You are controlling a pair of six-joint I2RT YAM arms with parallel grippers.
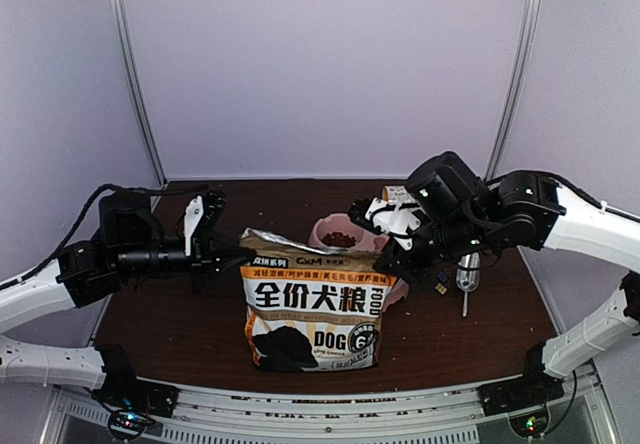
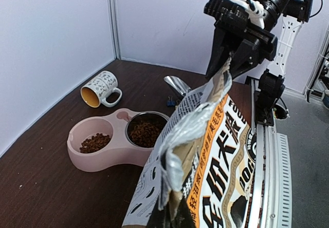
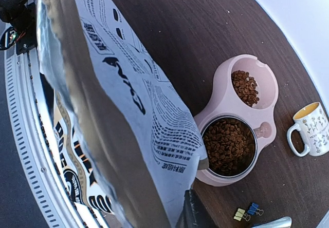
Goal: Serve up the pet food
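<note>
The pet food [image 3: 229,146], small reddish-brown dry pellets, lay in both hollows of the pink plastic double bowl [image 2: 123,153]. The steel-lined round hollow was nearly full and the plain pink hollow held a smaller heap. The bowl stood on the dark brown wooden table [image 1: 460,334], just behind the upright kraft-brown and white printed bag [image 1: 310,304].

The left pincer [image 1: 232,254] was closed tight on the top left corner of the bag. The right pincer [image 2: 237,63] stood at the top right corner, with the paper rising between its fingers. I could not tell if it pressed the paper or only stood around it.

I judged such pellets to be light, hard and loose. They roll and scatter easily, so a pincer cannot take them directly. They must be moved through their container. The bag looked soft and crumpled with a foil inside, so the stiffer top corners were the good places to hold. The shiny metal scoop [image 2: 177,86] to the right of the bag was another way.
</note>
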